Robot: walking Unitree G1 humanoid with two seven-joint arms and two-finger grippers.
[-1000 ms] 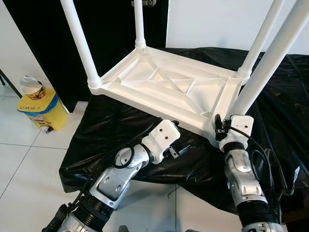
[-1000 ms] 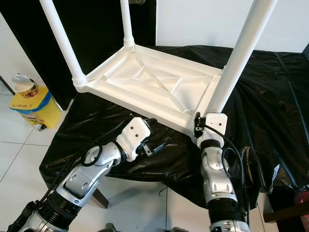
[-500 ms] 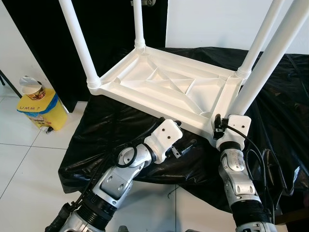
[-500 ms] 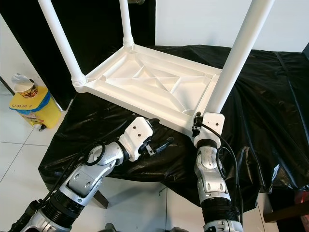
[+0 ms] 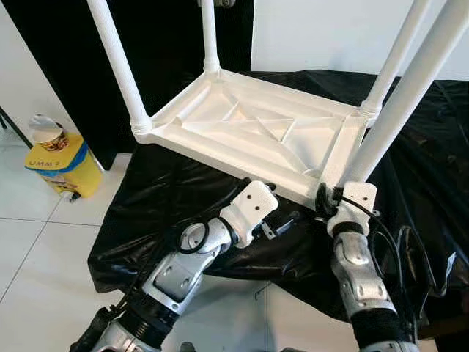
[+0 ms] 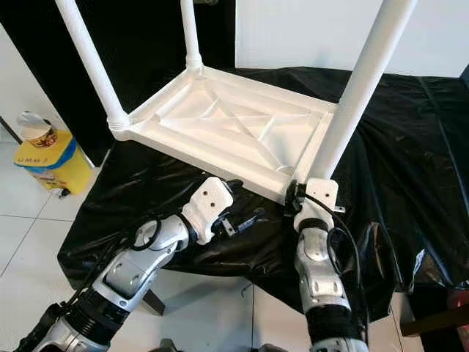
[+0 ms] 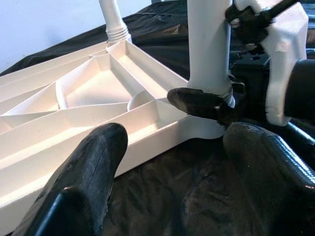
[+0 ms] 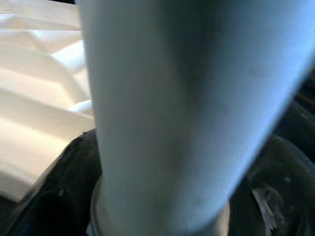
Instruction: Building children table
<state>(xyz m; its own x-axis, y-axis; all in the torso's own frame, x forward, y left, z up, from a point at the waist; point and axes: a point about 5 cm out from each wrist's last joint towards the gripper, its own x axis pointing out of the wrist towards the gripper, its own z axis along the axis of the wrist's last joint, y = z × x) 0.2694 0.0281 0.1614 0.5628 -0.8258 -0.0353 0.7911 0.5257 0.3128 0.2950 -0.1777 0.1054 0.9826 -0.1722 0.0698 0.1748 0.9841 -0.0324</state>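
Far left of the frame: yellow bin [image 5: 62, 167] on the floor with a cup [image 5: 49, 135] on top. Centre: upside-down white children's table [image 5: 256, 132] lying on the black-draped surface [image 5: 168, 191], four legs pointing up. Lower centre: left gripper [image 5: 282, 224] hovering just short of the table's near edge, jaws apart and empty. Lower right: right gripper [image 6: 297, 196] at the near corner, jaws clamped around the base of the nearest leg [image 5: 399, 110].

Plain test room: white tiled floor [image 5: 44, 242], black-draped table [image 5: 168, 198].
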